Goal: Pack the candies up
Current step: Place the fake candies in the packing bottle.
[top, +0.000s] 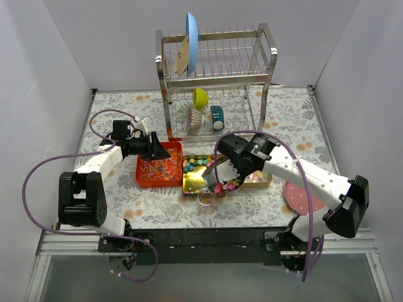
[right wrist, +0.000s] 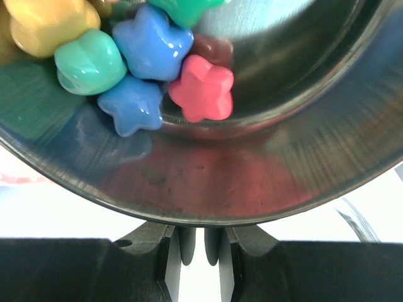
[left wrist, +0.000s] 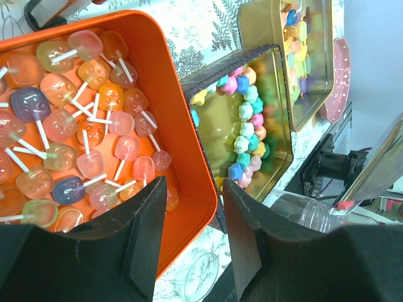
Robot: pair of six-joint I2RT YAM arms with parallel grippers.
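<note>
right gripper [right wrist: 200, 246] clenched on a shiny steel scoop [right wrist: 252, 170] of bright star-shaped candies [right wrist: 151, 44] — tipped wide of the small clear glass [top: 205, 199], they'd scatter; whether the left gripper [left wrist: 195, 207] grips, cannot tell.

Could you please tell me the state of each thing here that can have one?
Right claw: shut on the shiny steel scoop.
Shiny steel scoop: loaded with bright star-shaped candies.
Left claw: above the orange rectangular tin, grip unclear.
Orange rectangular tin: open, full of lollipops.
Gold rectangular tin: open, partly filled.
</note>
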